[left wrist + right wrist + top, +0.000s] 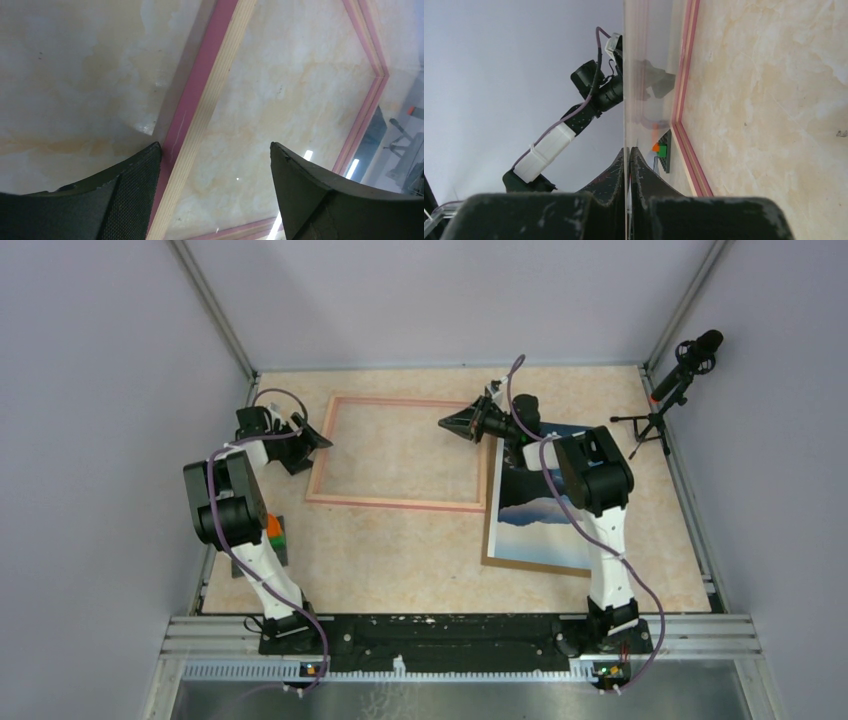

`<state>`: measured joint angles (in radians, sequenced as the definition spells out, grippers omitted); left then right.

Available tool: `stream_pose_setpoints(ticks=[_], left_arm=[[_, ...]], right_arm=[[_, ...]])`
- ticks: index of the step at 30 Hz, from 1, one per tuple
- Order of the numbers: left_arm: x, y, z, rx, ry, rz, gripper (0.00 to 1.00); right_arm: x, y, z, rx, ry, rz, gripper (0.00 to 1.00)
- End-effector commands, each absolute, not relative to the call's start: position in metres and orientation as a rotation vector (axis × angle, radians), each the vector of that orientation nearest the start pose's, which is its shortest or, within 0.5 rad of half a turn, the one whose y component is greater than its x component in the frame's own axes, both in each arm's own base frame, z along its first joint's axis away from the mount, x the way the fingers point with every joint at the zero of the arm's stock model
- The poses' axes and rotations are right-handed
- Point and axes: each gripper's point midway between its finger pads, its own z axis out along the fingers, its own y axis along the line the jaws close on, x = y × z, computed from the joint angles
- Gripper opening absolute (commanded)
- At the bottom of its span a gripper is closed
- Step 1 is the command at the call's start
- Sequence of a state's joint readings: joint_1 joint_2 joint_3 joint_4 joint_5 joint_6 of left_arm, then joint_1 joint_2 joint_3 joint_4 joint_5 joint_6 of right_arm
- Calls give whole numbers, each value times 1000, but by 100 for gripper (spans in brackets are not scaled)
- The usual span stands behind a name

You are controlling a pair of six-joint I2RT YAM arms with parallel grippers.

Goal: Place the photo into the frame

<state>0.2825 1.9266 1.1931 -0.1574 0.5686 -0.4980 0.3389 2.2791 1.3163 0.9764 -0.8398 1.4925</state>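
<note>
Presently, step in hand: preparation, by judgement. The frame (400, 502) is being readied and the photo (530, 525) has not yet been taken up.
Frame: lying on the table (400, 565), near mid-surface, with no print inside its rails.
Photo: just right of the frame, picture side up on a brown backing board (528, 566), partly under the right arm and apart from both hands.
Left hand (300, 445): released, fingers (135, 190) spread astride the frame's left rail, gripping nothing.
Right hand (457, 424): over the frame's far right corner, clenched on the thin edge of a clear pane (649, 50), which is seen almost edge-on and mirrors the left arm.
Next move, by judgement: carry the pane aside without flexing it while the left hand steadies the frame, then fetch the photo and lay it square within the rails.
Surface: beige, marbled and glossy, so a thin print will likely be hard to lift from it.
Room: pale lilac walls on three sides. A microphone (690, 355) on a stand is beyond the frame's far right. An orange-and-green block (273, 531) lies to the frame's near left.
</note>
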Motion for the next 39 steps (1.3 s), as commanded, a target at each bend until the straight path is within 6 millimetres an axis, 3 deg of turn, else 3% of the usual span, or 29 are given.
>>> stream_pose_setpoints(ticks=[1, 7, 15, 20, 26, 33, 39], left_arm=[[444, 24, 51, -697, 2404, -655, 81], [449, 24, 49, -589, 2516, -351, 80], [454, 29, 37, -628, 2581, -290, 67], [461, 31, 40, -606, 2584, -277, 53], [460, 28, 32, -571, 2628, -210, 52], [461, 31, 25, -549, 2638, -139, 37], [456, 34, 16, -534, 2663, -101, 33]], right_arm=[[459, 335, 148, 225, 1959, 1937, 0], [458, 335, 144, 215, 1977, 1917, 0], [459, 336, 141, 199, 1987, 1907, 1], [459, 336, 142, 192, 1986, 1911, 0], [458, 337, 146, 181, 1978, 1911, 0], [458, 338, 144, 175, 1985, 1905, 0], [457, 340, 143, 166, 1991, 1902, 0]])
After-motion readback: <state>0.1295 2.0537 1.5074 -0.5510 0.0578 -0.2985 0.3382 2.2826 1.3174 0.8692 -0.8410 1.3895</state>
